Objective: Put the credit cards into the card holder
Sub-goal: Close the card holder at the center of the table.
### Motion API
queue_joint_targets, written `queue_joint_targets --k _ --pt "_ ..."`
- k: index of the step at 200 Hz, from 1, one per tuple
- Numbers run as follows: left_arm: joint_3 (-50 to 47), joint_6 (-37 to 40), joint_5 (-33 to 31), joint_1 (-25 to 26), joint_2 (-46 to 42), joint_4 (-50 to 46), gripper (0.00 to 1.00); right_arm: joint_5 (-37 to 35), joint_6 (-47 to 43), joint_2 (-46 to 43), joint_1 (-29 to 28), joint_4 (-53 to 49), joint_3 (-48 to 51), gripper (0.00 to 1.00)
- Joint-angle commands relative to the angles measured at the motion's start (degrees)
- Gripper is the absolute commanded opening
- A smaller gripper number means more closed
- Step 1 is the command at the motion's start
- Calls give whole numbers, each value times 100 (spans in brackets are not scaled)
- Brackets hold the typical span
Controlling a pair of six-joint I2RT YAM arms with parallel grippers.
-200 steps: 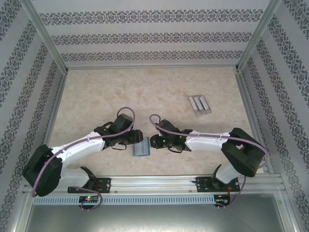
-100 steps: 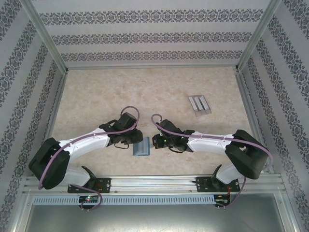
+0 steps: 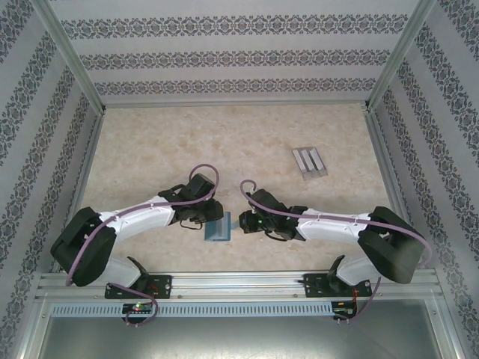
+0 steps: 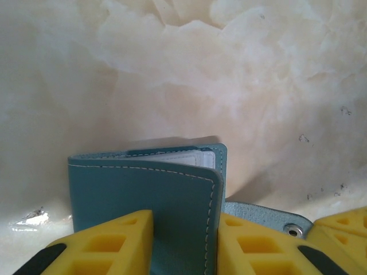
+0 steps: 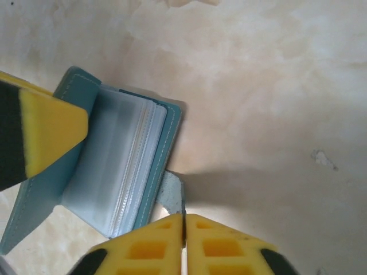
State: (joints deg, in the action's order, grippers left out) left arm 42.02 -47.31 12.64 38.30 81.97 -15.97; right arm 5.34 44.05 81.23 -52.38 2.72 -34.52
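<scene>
The teal card holder [image 3: 218,229] stands partly open on the table near the front edge, between both arms. My left gripper [image 4: 186,249] is shut on its front cover [image 4: 155,195], one yellow finger on each side. Clear plastic sleeves [image 5: 123,166] show inside the card holder [image 5: 166,137]. My right gripper [image 5: 183,240] is shut on the card holder's thin snap tab [image 5: 172,195], jaws almost touching. From above, the left gripper [image 3: 212,218] and right gripper [image 3: 239,222] flank the card holder. The credit cards are out of view.
A grey ridged three-slot rack [image 3: 309,162] lies at the back right of the marble table [image 3: 224,142]. Patterned walls and metal posts enclose the table. A metal rail [image 3: 239,283] runs along the near edge.
Both grippers have closed: the left on the card holder's cover, the right on its tab. The right arm has slid slightly right, away from the card holder.
</scene>
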Motion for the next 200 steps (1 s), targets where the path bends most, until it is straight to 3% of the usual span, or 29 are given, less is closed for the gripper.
queue_joint_targets --k 1,53,62,83,103,135,169,200 --pt "26 -122 9 72 209 54 32 -4 100 -72 -71 332 163 0" --pt "27 -164 187 72 429 260 36 -30 180 -75 -82 341 164 0" --pt "-4 -164 317 50 422 400 39 -67 218 -82 -71 287 156 0" --pt "-417 -550 1317 -198 456 1555 50 -56 329 -116 -38 290 148 0" --pt "-459 -531 1411 -236 520 1718 61 -59 332 -117 2 229 117 0" --pt "-584 -529 1475 -321 395 1900 60 73 257 -173 126 150 95 0" --pt "-706 -771 1507 -444 494 2047 46 1026 -38 97 316 256 -240 0" --pt "-758 -933 1417 -538 408 1973 46 1145 181 494 317 487 -419 0"
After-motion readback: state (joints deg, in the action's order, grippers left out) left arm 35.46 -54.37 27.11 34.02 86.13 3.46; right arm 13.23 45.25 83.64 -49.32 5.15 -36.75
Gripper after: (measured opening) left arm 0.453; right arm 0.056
